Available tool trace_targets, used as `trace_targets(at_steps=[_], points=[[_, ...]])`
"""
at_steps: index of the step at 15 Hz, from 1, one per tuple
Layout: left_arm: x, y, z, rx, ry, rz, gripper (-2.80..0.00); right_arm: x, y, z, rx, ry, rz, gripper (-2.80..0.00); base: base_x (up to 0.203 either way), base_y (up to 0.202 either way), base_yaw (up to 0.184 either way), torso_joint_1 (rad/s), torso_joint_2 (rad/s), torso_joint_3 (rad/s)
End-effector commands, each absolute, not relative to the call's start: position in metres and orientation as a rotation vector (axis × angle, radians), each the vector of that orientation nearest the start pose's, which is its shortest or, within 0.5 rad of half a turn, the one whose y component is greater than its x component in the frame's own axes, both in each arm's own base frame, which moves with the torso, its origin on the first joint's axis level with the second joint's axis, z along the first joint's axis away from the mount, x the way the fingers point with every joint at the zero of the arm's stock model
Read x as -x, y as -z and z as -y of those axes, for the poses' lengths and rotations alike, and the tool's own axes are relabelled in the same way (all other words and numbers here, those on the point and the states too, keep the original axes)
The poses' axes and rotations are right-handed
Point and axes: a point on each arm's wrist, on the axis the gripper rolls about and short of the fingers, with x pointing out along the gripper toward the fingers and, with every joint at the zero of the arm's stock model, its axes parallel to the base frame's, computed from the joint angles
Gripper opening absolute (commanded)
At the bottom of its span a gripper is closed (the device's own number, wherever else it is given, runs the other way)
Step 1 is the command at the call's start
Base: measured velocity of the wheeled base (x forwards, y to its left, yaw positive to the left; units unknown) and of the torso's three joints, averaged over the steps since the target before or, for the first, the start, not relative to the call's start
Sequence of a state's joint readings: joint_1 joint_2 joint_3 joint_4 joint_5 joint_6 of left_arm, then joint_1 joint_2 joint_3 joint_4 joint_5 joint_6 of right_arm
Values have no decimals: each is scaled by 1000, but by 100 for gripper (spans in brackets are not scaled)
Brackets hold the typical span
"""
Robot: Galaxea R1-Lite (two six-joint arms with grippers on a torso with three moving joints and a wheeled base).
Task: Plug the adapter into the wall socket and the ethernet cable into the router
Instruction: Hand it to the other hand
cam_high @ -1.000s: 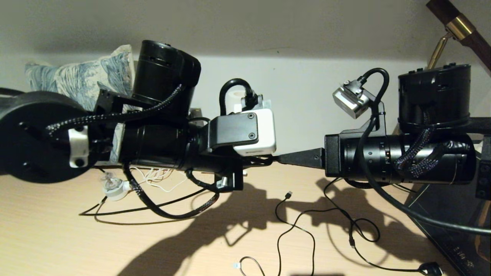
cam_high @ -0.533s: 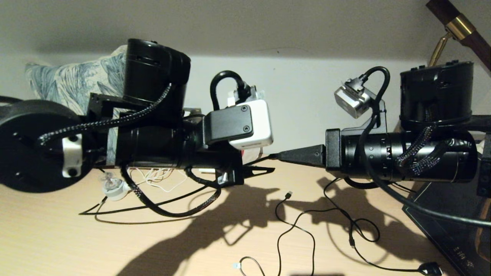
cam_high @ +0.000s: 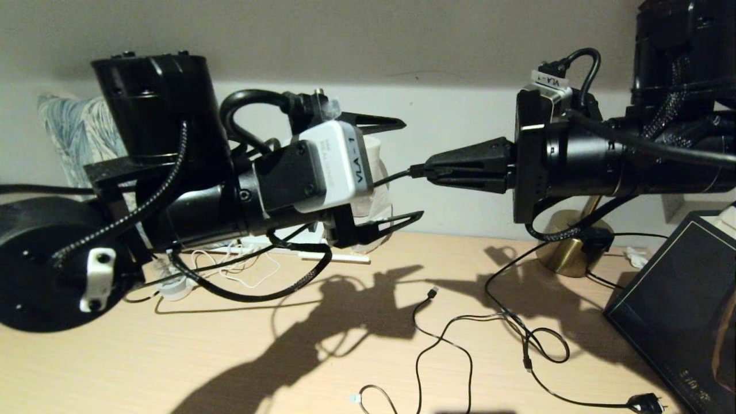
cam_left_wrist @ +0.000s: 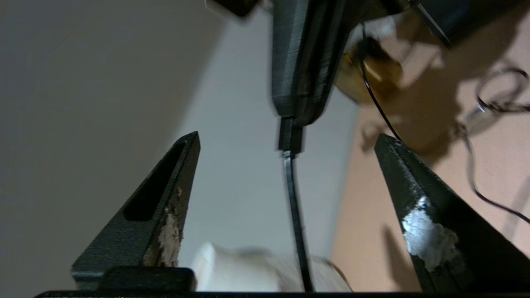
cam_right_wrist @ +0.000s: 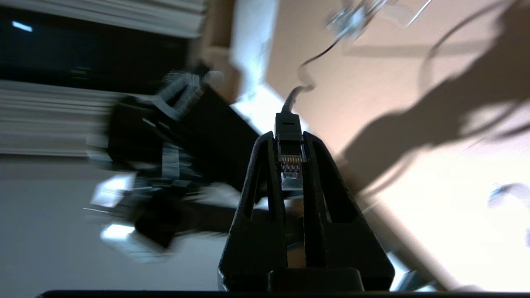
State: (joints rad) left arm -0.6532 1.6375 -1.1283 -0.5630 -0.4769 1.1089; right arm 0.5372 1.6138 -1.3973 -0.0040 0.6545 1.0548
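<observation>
- Nearest us on the wooden table [cam_high: 86, 368], we see loose black cables: one ends in a small USB tip [cam_high: 433, 292], and a black cord runs to a black mains plug [cam_high: 641, 402] at the near right.
- A dark box [cam_high: 673, 322] sits at the right edge of the table.
- Further back on the left, a round white-and-grey plug-like thing [cam_high: 172, 284] lies beside a tangle of thin white cord [cam_high: 241, 264].
- Above the table, our left gripper [cam_high: 397, 172] [cam_left_wrist: 285, 194] points toward the right arm with its jaws spread wide and nothing gripped between them.
- Facing it, our right gripper [cam_high: 431, 171] [cam_right_wrist: 290, 153] has its fingers pressed together on the connector of the ethernet cable [cam_high: 397, 175] [cam_right_wrist: 288, 140], held in the air well above the table.
- In the left wrist view we see that cable [cam_left_wrist: 292, 198] running down between the open left fingers without touching either.
- Behind the left gripper stands a whitish rounded object [cam_high: 376, 190] that we cannot identify.
- A brass lamp base [cam_high: 566, 250] stands near the wall under the right arm.
- A patterned cushion [cam_high: 75, 138] leans against the wall at far left.
</observation>
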Motion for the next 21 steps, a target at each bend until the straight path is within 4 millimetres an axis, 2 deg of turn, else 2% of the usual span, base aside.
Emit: trace_targets(at_steps=[1, 3, 8, 19, 20, 21], points=[[-245, -276, 199, -1011, 974, 779, 0, -260, -327, -154, -1053, -1005, -938, -280, 0, 0, 0, 0, 0, 0], [-248, -278, 202, -1022, 979, 820, 0, -262, -330, -148, -1109, -1034, -1020, -280, 0, 0, 0, 0, 0, 0], [-258, -291, 206, -1036, 956, 977, 0, -261, -328, -145, -1115, -1015, -1044, -280, 0, 0, 0, 0, 0, 0], [-258, -289, 207, -1034, 962, 977, 0, -261, -329, -143, -1115, -1026, -1051, -280, 0, 0, 0, 0, 0, 0], [-258, -290, 207, -1033, 962, 979, -280, -261, -329, -143, -1115, -1026, -1051, -280, 0, 0, 0, 0, 0, 0], [-257, -290, 208, -1032, 963, 983, -280, -261, -328, -143, -1116, -1024, -1053, -280, 0, 0, 0, 0, 0, 0]])
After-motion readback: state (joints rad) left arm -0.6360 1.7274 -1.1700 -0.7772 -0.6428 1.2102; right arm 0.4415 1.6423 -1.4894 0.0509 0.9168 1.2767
